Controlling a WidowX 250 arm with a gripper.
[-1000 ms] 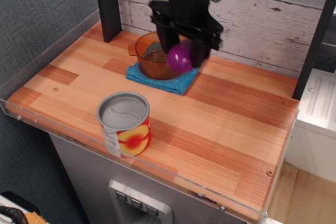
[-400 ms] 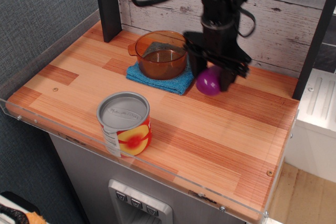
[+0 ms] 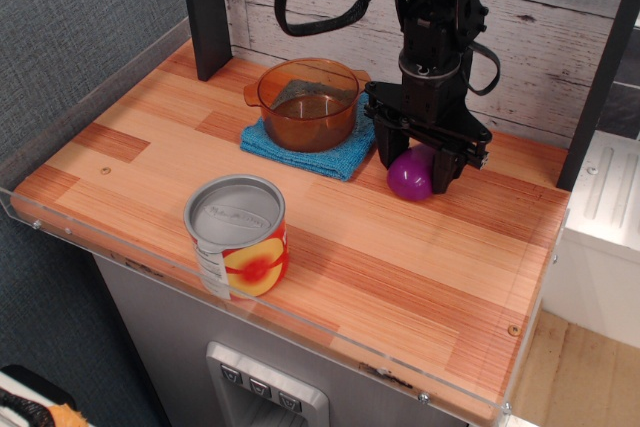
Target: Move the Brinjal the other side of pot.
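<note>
Wooden tabletop (image 3: 420, 247): jaws grip the Brinjal (image 3: 409, 175) beside the pot (image 3: 307, 104) (can (image 3: 238, 236) label unreadable).

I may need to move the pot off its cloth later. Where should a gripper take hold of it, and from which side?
Grip the pot by its rim wall, coming from straight above: its mouth is open and upright, and the can stands well clear. The near-left rim is probably safest, since the gripper and Brinjal crowd its right.

The pot (image 3: 307, 104) sits on a cloth (image 3: 309, 150) at the table's (image 3: 420, 267) 12 o'clock. The Brinjal (image 3: 410, 175) lies at the pot's 4 o'clock, on the wood. The can (image 3: 238, 235) stands at the pot's 7 o'clock.
</note>
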